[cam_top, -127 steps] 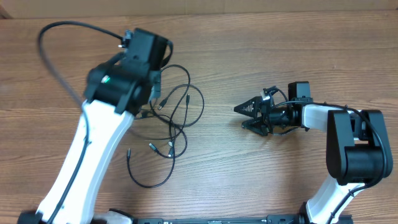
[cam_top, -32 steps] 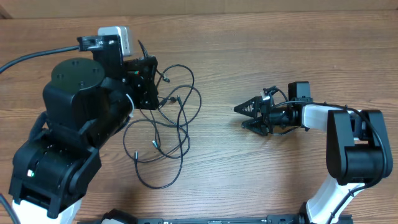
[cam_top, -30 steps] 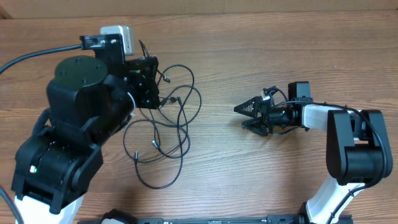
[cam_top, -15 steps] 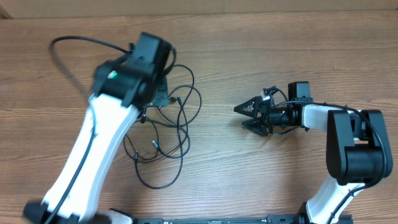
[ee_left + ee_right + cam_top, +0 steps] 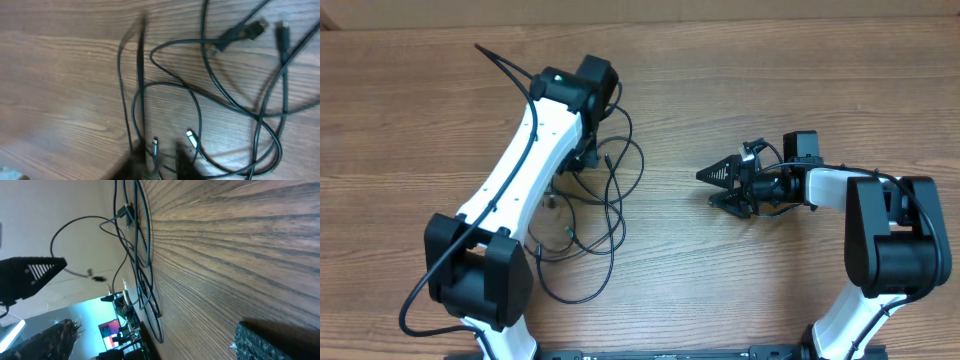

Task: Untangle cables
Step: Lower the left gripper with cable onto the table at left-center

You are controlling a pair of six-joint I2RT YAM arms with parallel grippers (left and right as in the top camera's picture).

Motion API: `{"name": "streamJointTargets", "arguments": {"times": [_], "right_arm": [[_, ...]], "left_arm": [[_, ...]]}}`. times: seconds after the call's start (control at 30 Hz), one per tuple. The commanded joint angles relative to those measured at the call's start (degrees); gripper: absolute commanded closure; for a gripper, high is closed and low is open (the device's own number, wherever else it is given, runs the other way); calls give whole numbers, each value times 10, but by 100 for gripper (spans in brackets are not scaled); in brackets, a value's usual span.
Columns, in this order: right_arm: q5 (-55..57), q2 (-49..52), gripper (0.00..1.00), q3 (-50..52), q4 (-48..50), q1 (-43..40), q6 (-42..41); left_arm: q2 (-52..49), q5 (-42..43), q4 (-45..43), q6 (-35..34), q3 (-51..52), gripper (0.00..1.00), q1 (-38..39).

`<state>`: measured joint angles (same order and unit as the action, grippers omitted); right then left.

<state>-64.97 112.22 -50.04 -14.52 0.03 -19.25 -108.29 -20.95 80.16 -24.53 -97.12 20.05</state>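
Note:
The cables (image 5: 612,195) lie in a loose tangle of thin black loops on the wooden table, left of centre. My left gripper (image 5: 576,163) is still well above the tangle's upper left part. In the left wrist view its blurred fingers (image 5: 134,162) stand slightly apart, and one silver-tipped plug (image 5: 155,146) rises in the gap of the left gripper (image 5: 159,164). A second silver plug (image 5: 190,138) lies just to the right among the cables (image 5: 257,116). My right gripper (image 5: 706,188) rests open on the table to the right, pointing at the tangle, with nothing in it. The right wrist view shows the cables (image 5: 142,240) far off.
The left arm's thick black cord (image 5: 505,65) arches over the table's back left. The right arm's body (image 5: 885,235) fills the right side. A pale wall (image 5: 640,10) runs along the table's far edge. Bare wood separates the tangle from the right gripper.
My left arm has come down from close under the camera and stretched out over the tangle, and its fingers have parted from shut. The right arm has not moved.

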Motion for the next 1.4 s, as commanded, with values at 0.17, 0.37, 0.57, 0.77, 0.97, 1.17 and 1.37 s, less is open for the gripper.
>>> {"name": "streamJointTargets", "arguments": {"times": [0.17,0.37,0.57,0.77,0.97,1.17,1.37], "right_arm": [[95,13,0,9,-2,4,9],[95,13,0,9,-2,4,9],[95,13,0,9,-2,4,9],[95,13,0,9,-2,4,9],[95,13,0,9,-2,4,9],[95,13,0,9,-2,4,9],[95,13,0,9,-2,4,9]], "left_arm": [[-3,65,0,3,-5,16,-40],[-3,136,60,14,-3,11,-50],[-3,164,66,13,52,21,-50],[-3,207,-18,12,173,39,-50],[-3,212,-94,12,263,39,-50],[-3,212,-119,12,280,39,-50],[-3,213,-139,12,280,48,-50]]}}
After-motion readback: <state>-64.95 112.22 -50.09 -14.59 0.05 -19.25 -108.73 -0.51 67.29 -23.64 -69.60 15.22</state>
